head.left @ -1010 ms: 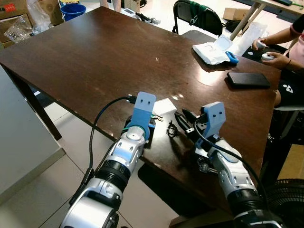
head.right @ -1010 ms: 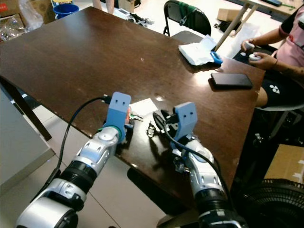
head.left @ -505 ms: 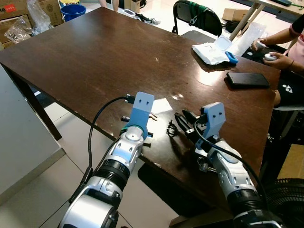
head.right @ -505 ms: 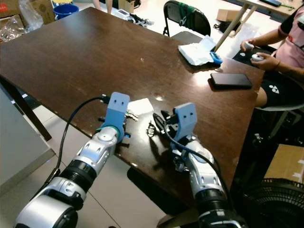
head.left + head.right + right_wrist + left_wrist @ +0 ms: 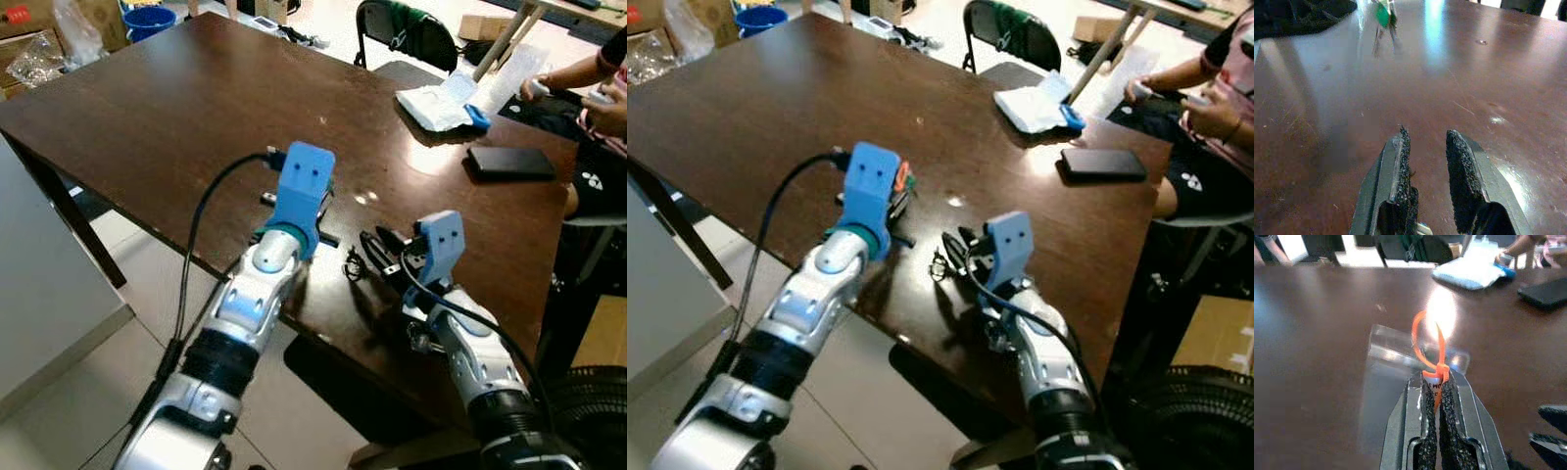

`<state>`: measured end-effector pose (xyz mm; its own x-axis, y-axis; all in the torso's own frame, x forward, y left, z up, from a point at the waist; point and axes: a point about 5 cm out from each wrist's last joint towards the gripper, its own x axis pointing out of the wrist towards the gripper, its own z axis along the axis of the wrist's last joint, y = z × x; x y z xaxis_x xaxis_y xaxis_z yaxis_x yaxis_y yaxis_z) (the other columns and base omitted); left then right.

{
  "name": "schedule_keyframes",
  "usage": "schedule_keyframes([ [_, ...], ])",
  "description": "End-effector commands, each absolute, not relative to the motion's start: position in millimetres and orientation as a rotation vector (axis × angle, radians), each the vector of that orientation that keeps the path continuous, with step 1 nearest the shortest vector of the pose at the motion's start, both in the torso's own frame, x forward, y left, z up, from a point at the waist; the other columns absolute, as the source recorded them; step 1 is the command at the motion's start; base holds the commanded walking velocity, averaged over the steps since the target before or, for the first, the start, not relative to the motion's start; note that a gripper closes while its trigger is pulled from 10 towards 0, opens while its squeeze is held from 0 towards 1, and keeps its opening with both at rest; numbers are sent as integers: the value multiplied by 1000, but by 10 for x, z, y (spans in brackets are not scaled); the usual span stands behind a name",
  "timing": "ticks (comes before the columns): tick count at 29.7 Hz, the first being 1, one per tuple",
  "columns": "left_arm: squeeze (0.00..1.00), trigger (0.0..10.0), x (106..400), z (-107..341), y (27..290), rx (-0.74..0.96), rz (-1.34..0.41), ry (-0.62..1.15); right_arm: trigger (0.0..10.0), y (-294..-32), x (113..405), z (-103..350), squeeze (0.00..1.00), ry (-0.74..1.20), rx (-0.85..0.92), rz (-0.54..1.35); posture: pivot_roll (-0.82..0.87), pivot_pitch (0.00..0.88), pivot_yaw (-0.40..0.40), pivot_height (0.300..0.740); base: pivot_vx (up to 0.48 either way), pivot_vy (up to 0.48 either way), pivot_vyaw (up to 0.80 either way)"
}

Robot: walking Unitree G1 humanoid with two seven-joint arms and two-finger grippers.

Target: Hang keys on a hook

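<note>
Dark brown and glossy, the wooden surface (image 5: pixel 196 108) runs back to a black phone (image 5: pixel 511 163), a white cloth (image 5: pixel 436 106) and a person's hand (image 5: pixel 605 94) at the far right edge, with a black chair (image 5: pixel 407 34) beyond.

The left gripper (image 5: pixel 1434 382) is raised above the surface, its fingers (image 5: pixel 1426 431) pressed together on a small tag with an orange zip-tie loop (image 5: pixel 1426 345). That loop stands up and away from the fingertips, along the line of the fingers. Bright glare washes over the loop's top, and the keys (image 5: pixel 899 196) themselves are mostly hidden behind the blue wrist mount, so their shape is hard to make out. A clear plastic piece (image 5: pixel 1386 350) lies flat beneath the loop.

The right gripper (image 5: pixel 1427 142) sits low over the surface near its front edge, fingers apart with nothing between them. A dark tangle of small metal bits (image 5: pixel 353 264) lies just beside its tips, too small to identify.
</note>
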<state>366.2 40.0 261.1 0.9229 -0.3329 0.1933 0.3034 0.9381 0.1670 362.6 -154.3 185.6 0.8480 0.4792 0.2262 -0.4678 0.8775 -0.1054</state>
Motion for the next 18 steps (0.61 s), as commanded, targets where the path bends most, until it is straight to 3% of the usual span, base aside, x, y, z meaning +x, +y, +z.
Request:
schedule_keyframes([
  [1, 0, 10000, 3620, 2581, 379, 154, -361, -212, 10000, -1535, 3609, 1832, 0, -246, -63, 508, 82, 185, 66, 740, 0, 0, 0],
  [5, 0, 10000, 3550, 2421, 486, 265, -409, -152, 10000, -1604, 3636, 1752, 0, -189, -122, 487, 84, 177, 66, 740, 0, 0, 0],
  [10, 0, 10000, 3519, 2358, 491, 267, -421, -119, 10000, -1568, 3644, 1715, 0, -134, -162, 569, 81, 168, 59, 740, 0, 0, 0],
  [11, 0, 10000, 3493, 2357, 490, 263, -430, -114, 10000, -1557, 3637, 1709, 133, -119, -183, 608, 81, 167, 56, 740, 0, 0, 0],
  [12, 0, 10000, 3472, 2366, 486, 258, -438, -114, 10000, -1556, 3629, 1708, 686, -110, -191, 634, 81, 167, 55, 740, 0, 0, 0],
  [13, 0, 10000, 3472, 2366, 486, 258, -438, -114, 10000, -1556, 3629, 1708, 686, -110, -191, 634, 81, 167, 55, 740, 0, 0, 0],
  [14, 0, 10000, 3446, 2378, 483, 253, -447, -115, 10000, -1577, 3622, 1717, 1000, -110, -196, 639, 79, 167, 54, 740, 0, 0, 0],
  [18, 0, 10000, 3404, 2393, 473, 249, -467, -112, 10000, -1663, 3592, 1680, 1000, -91, -196, 617, 73, 167, 57, 740, 0, 0, 0],
])
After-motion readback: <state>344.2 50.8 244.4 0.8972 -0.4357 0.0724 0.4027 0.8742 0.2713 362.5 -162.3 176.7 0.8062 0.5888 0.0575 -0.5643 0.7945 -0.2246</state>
